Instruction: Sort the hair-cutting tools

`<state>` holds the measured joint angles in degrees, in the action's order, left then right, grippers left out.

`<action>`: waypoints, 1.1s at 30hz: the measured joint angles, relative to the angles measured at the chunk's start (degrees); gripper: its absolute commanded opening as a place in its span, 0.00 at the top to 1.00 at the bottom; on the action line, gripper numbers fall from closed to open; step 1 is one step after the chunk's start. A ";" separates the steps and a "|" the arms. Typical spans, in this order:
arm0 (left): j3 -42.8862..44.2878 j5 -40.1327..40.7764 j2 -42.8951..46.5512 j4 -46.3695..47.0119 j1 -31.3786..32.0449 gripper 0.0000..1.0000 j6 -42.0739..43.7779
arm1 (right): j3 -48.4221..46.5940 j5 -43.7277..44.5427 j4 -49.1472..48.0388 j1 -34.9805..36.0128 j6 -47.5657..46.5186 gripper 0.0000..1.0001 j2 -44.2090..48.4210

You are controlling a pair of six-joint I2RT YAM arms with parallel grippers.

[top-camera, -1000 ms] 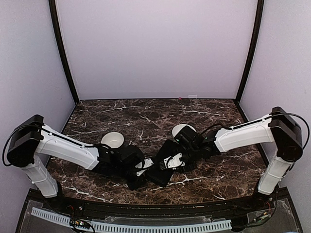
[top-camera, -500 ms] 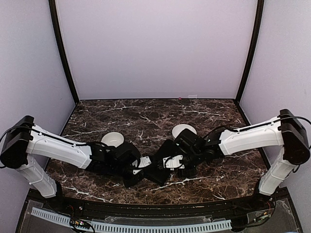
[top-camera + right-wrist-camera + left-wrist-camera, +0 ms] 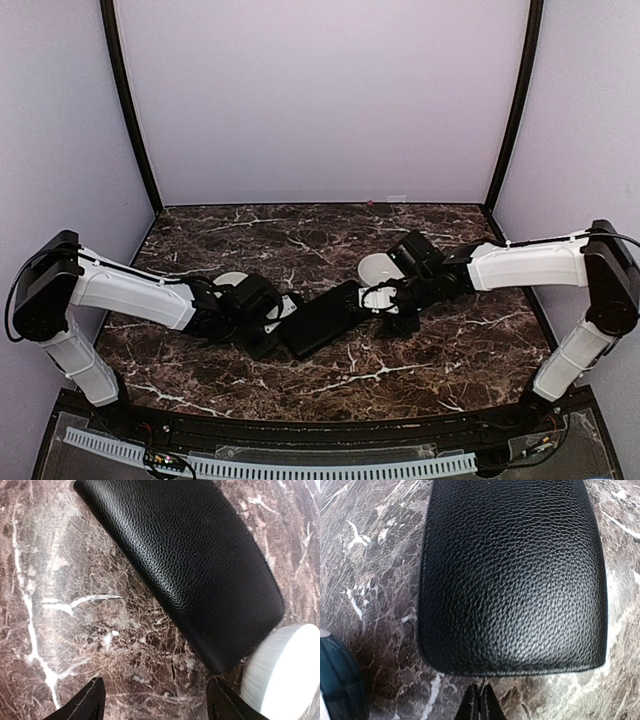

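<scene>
Right fingers widen, empty, backing off the black case — left fingers pinched shut at its edge — nothing sorted.

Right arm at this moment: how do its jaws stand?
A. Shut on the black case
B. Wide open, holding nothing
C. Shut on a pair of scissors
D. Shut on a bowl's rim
B: in the right wrist view the right jaws stand wide apart with only table between them, and the case lies flat just beyond them.
</scene>
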<state>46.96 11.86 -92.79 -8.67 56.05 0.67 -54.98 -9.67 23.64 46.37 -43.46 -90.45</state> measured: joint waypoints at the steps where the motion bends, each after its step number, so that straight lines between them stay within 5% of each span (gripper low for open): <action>1: 0.28 0.02 -0.44 -0.04 0.00 1.00 0.00 | -0.11 0.02 -0.44 -0.09 0.02 0.30 -0.87; 33: 0.81 0.63 -1.66 1.31 -0.35 1.00 1.70 | -6.56 6.29 -6.45 -4.52 2.84 0.31 -14.19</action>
<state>47.77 12.49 -94.45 -7.35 55.70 2.37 -61.54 -3.38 17.19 41.85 -40.62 -104.64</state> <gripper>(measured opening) 0.007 0.693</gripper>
